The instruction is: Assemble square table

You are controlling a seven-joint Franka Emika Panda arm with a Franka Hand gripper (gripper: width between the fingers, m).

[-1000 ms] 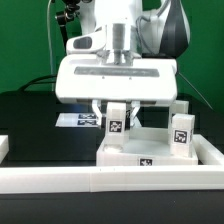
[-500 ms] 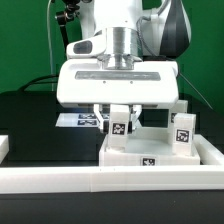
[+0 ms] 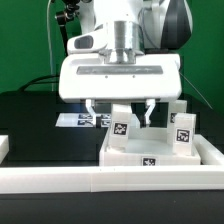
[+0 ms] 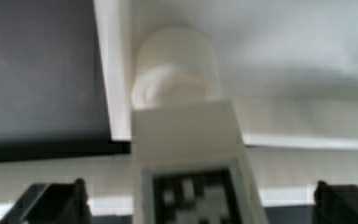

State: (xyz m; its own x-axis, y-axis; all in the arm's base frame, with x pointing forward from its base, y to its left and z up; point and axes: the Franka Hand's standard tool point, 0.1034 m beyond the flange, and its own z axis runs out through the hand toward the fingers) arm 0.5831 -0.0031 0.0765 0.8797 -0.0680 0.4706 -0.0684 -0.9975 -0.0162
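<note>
Gripper (image 3: 121,112): fingers spread wide, holding nothing.
Leg (image 3: 120,124): upright on the table top (image 3: 150,158), between the fingers, just released.
Second leg (image 3: 183,133): upright toward the exterior view's right.
Rail (image 3: 110,181): in front.

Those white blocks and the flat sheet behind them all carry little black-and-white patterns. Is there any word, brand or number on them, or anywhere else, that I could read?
No readable text anywhere.
Leg block between the pincer's fingers: a black-and-white square tag, a pattern, not letters.
Leg block on the exterior view's right: the same kind of tag.
Front edge of the square top: a small tag, too small to make out.
Marker board: several tags, too small to read.
</note>
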